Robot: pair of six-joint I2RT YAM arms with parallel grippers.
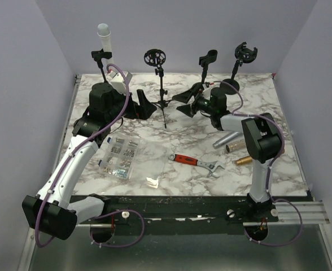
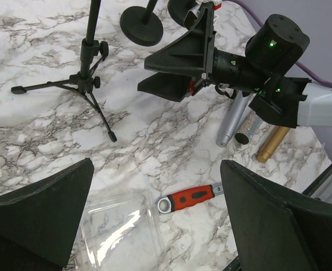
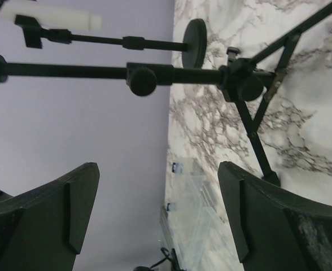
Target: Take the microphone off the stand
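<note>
**Far beyond the right gripper (image 3: 158,169), white microphone (image 1: 104,35) upright in its stand clip**

I have the right gripper spread wide with nothing between its fingers. Just ahead of its fingertips the pole of the tripod stand (image 1: 162,90) crosses my right wrist view. Further out past that pole, the white microphone sits in the clip (image 1: 100,55) of the stand furthest from this hand, well apart from it.

I see the left gripper (image 2: 157,169) wide open and empty too. It faces the right gripper, with the tripod stand between the two. The white microphone is off to this hand's left and behind its fingertips, higher than the wrist and not touching it. Below the gap between the left fingers, a clear plastic box (image 2: 118,226) and a red-handled wrench (image 2: 189,197) lie on the marble table (image 2: 30,141).

Beside the right wrist, a silver microphone (image 2: 234,121) and a gold one (image 2: 272,145) lie flat on the table, and neither hand touches them
</note>
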